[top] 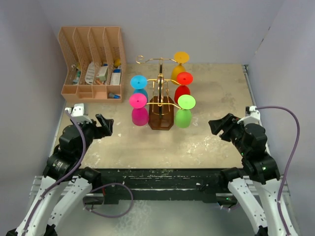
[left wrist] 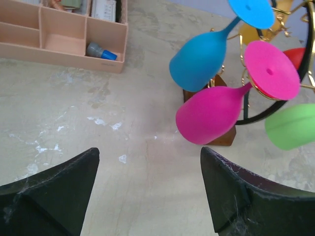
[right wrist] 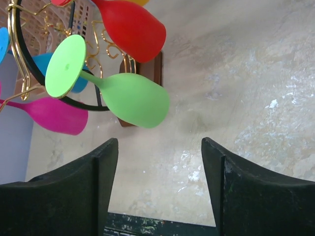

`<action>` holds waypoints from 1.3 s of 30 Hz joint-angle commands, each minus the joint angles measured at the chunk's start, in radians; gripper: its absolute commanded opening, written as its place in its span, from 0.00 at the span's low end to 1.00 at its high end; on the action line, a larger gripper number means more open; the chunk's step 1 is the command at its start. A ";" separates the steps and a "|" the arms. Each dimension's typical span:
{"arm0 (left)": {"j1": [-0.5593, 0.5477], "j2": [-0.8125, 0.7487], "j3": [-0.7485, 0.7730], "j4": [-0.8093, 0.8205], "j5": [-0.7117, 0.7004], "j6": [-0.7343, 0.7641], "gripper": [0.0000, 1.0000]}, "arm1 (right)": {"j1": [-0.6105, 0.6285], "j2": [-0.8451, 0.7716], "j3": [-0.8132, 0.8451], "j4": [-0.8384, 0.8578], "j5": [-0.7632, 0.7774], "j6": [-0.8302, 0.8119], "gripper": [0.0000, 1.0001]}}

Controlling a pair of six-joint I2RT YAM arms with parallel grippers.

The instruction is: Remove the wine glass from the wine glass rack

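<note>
Gold-wired, the wine glass rack [top: 161, 81] is hung with five coloured wine glasses [top: 140, 116]; the left claw [top: 107, 126] and right claw [top: 216, 129] are held wide open, empty.

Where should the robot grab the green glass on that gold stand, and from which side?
Probably the bowl of the green wine glass, from the right, using the open right gripper. It hangs upside down, foot hooked on the wine glass rack, so the rounded bowl is free there; the stem is thin, near wires.
</note>
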 commanded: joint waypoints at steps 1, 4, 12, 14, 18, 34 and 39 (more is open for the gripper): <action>-0.004 -0.016 0.036 0.058 0.158 0.040 0.83 | 0.002 0.050 0.097 -0.010 0.003 -0.018 0.73; -0.004 0.028 0.049 0.075 0.296 0.040 0.73 | 0.002 0.063 0.145 -0.043 -0.049 -0.019 0.73; -0.004 0.061 0.043 0.250 0.477 0.028 0.70 | 0.002 0.098 0.189 -0.042 -0.180 0.046 0.67; -0.004 0.085 0.050 0.282 0.486 0.024 0.71 | 0.002 0.097 0.184 -0.009 -0.187 0.081 0.66; -0.004 0.141 0.075 0.350 0.515 0.002 0.69 | 0.002 0.108 0.172 0.060 -0.213 0.125 0.62; -0.004 0.244 0.150 0.425 0.561 -0.027 0.66 | 0.001 0.338 0.133 0.323 -0.347 0.234 0.57; -0.004 0.251 0.179 0.415 0.563 -0.026 0.66 | 0.002 0.438 0.151 0.353 -0.361 0.248 0.52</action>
